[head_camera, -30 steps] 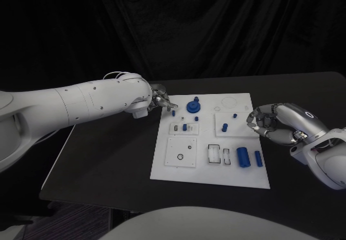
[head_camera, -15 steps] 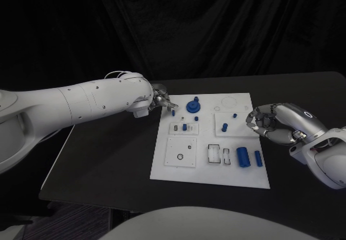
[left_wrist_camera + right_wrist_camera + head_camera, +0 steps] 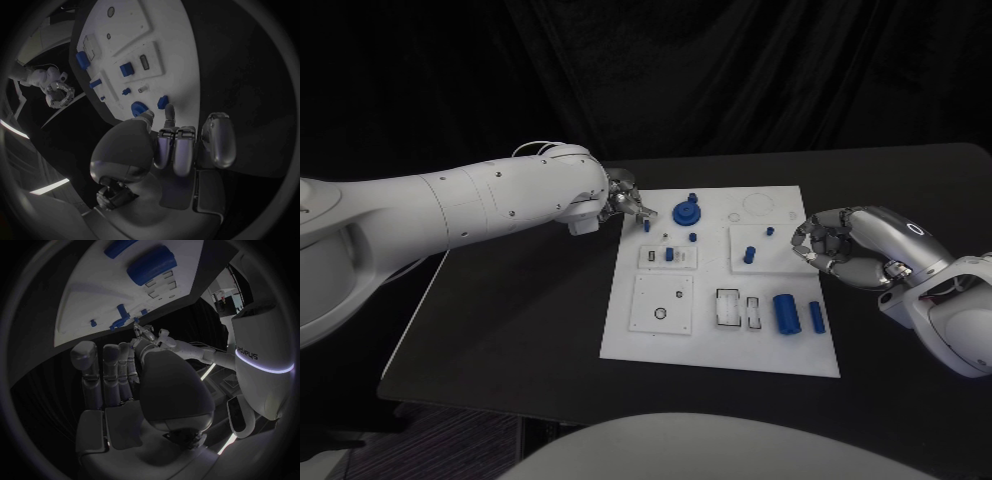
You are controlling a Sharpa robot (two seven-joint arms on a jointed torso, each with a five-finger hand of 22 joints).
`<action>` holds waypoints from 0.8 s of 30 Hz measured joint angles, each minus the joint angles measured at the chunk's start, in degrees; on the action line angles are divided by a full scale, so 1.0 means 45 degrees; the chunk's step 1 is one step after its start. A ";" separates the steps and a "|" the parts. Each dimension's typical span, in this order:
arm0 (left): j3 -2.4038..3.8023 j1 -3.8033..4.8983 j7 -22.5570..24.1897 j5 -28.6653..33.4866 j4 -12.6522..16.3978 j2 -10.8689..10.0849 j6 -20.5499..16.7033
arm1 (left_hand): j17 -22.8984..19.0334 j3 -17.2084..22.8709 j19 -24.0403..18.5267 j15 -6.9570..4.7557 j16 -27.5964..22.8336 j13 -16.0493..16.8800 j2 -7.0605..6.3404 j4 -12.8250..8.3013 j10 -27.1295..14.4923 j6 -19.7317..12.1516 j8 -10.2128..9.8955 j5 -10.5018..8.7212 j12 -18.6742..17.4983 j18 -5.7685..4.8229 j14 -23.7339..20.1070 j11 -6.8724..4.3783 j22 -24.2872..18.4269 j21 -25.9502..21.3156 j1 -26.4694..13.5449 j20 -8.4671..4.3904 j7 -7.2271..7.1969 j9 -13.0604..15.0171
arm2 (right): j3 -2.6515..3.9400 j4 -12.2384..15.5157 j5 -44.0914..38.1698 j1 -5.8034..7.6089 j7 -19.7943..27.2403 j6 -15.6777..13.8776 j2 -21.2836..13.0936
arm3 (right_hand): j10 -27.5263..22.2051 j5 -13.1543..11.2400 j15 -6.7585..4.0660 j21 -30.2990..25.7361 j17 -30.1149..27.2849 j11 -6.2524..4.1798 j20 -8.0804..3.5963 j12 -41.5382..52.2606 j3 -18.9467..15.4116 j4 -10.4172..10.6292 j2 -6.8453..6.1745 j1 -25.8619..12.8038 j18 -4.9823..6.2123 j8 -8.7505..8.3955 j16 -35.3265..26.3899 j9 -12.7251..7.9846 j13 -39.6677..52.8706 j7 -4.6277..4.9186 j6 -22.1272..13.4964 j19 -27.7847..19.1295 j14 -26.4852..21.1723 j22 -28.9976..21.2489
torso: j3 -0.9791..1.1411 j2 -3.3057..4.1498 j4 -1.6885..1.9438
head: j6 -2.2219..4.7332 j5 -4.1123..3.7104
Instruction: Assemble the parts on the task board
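Observation:
The white task board (image 3: pixel 718 340) lies mid-table with blue parts on it. A round blue gear (image 3: pixel 687 212) and a short blue peg (image 3: pixel 648 227) stand near its far left corner. My left hand (image 3: pixel 625 203) hovers at that corner, its fingertips (image 3: pixel 169 112) just short of the peg (image 3: pixel 162 102), and holds nothing. Two blue cylinders (image 3: pixel 786 314) lie at the near right. My right hand (image 3: pixel 841 245) sits at the board's right edge, fingers curled in on nothing.
Small blue pieces stand in the white blocks at the board's middle (image 3: pixel 671 254) and right (image 3: pixel 751 254). A square plate with a ring (image 3: pixel 662 302) is at the near left. Black table (image 3: pixel 516 320) surrounds the board.

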 measured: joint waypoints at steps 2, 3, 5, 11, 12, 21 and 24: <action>0.0000 0.0000 -0.0001 0.0000 -0.0006 0.0005 0.0039 | 0.0000 0.0000 0.0000 0.0000 0.0000 0.0000 0.0000 0.0000 0.0000 0.0000 0.0000 0.0000 0.0000 0.0000 0.0000 0.0000 0.0000 0.0000 0.0000 0.0000 0.0000 0.0000 | 0.0000 -0.0009 0.0000 0.0000 -0.0002 0.0009 0.0001 | 0.0000 0.0000 0.0000 0.0000 0.0000 0.0000 0.0000 0.0000 0.0000 0.0000 0.0000 0.0000 0.0001 0.0000 0.0000 0.0000 0.0000 0.0000 0.0000 0.0000 0.0000 0.0000 | -0.0004 0.0001 0.0002 | 0.0000 -0.0011; 0.0000 0.0000 -0.0003 0.0000 -0.0009 0.0006 0.0056 | 0.0000 0.0000 0.0000 0.0000 0.0000 0.0000 0.0000 0.0000 0.0000 0.0031 0.0000 0.0048 0.0000 0.0000 0.0000 0.0000 0.0000 0.0000 0.0000 0.0000 -0.0031 0.0010 | 0.0000 -0.0013 0.0000 0.0000 -0.0004 0.0013 0.0001 | 0.0000 0.0000 0.0000 0.0000 0.0000 0.0000 0.0000 0.0000 0.0000 0.0000 0.0000 0.0000 0.0000 0.0000 0.0000 0.0000 0.0000 0.0000 0.0000 0.0000 0.0000 0.0000 | -0.0004 0.0002 0.0005 | 0.0000 -0.0016; 0.0000 -0.0001 -0.0011 -0.0001 -0.0017 0.0006 0.0092 | 0.0000 0.0000 0.0000 0.0000 0.0000 0.0000 0.0000 0.0000 0.0000 0.0045 0.0000 0.0062 0.0000 0.0000 0.0000 -0.0001 0.0000 0.0000 0.0000 0.0000 -0.0045 0.0018 | 0.0000 -0.0018 0.0000 0.0000 -0.0009 0.0022 0.0001 | 0.0000 0.0000 0.0000 0.0000 0.0000 0.0000 0.0000 0.0000 0.0000 0.0000 -0.0001 0.0000 0.0000 0.0000 0.0000 0.0000 0.0000 0.0000 0.0000 0.0000 0.0000 0.0000 | -0.0005 0.0004 0.0006 | 0.0000 -0.0021; 0.0000 -0.0003 -0.0066 -0.0003 -0.0039 0.0006 0.0195 | 0.0000 0.0000 0.0000 0.0000 0.0000 0.0000 0.0000 0.0001 0.0000 0.0045 0.0000 0.0062 0.0000 0.0000 0.0000 0.0000 0.0000 -0.0051 0.0000 0.0000 -0.0045 0.0030 | -0.0001 -0.0036 0.0001 0.0000 -0.0045 0.0053 0.0002 | 0.0000 -0.0001 0.0001 -0.0140 -0.0088 0.0000 0.0068 -0.0028 0.0000 0.0000 -0.0001 0.0000 0.0001 0.0000 -0.0097 0.0000 -0.0022 0.0046 -0.0046 -0.0068 -0.0097 0.0000 | -0.0004 0.0009 0.0005 | 0.0000 -0.0026; 0.0000 -0.0003 -0.0078 -0.0003 -0.0040 0.0006 0.0206 | 0.0000 0.0000 0.0000 0.0000 0.0000 0.0000 0.0039 0.0001 0.0000 0.0045 0.0000 0.0062 0.0000 -0.0001 0.0000 -0.0001 0.0000 -0.0051 0.0038 0.0000 -0.0045 0.0030 | -0.0001 -0.0039 0.0001 0.0000 -0.0052 0.0058 0.0004 | 0.0000 0.0000 0.0001 -0.0140 -0.0102 0.0000 0.0068 -0.0051 0.0000 -0.0001 -0.0001 0.0000 0.0000 0.0000 -0.0097 0.0000 -0.0024 0.0047 -0.0046 -0.0068 -0.0097 0.0000 | -0.0004 0.0010 0.0004 | 0.0000 -0.0026; 0.0000 -0.0005 -0.0142 -0.0004 -0.0048 0.0016 0.0275 | 0.0000 0.0018 0.0000 0.0000 0.0000 0.0000 0.0051 -0.0088 0.0000 0.0045 0.0000 0.0113 0.0000 0.0000 0.0000 -0.0001 0.0000 -0.0051 0.0050 0.0000 -0.0045 0.0042 | -0.0001 -0.0076 0.0001 0.0000 -0.0111 0.0102 0.0037 | 0.0000 -0.0251 0.0047 -0.0341 -0.0227 0.0000 0.0068 -0.0051 -0.0037 0.0037 -0.0001 -0.0001 0.0203 -0.0134 -0.0199 -0.0046 -0.0039 0.0158 -0.0254 -0.0068 -0.0142 -0.0001 | -0.0001 0.0012 0.0000 | 0.0000 -0.0023; 0.0000 -0.0006 -0.0157 -0.0004 -0.0049 0.0023 0.0285 | 0.0000 0.0018 0.0000 0.0000 0.0000 0.0000 0.0051 -0.0088 0.0000 0.0044 0.0000 0.0113 0.0000 -0.0001 0.0000 -0.0001 0.0000 -0.0051 0.0050 0.0000 -0.0045 0.0042 | -0.0001 -0.0084 0.0001 0.0000 -0.0124 0.0119 0.0047 | 0.0000 -0.0252 0.0046 -0.0347 -0.0227 0.0000 0.0068 -0.0050 -0.0037 0.0037 -0.0001 -0.0001 0.0203 -0.0134 -0.0199 -0.0046 -0.0038 0.0158 -0.0253 -0.0068 -0.0142 -0.0001 | -0.0001 0.0018 0.0000 | 0.0000 -0.0007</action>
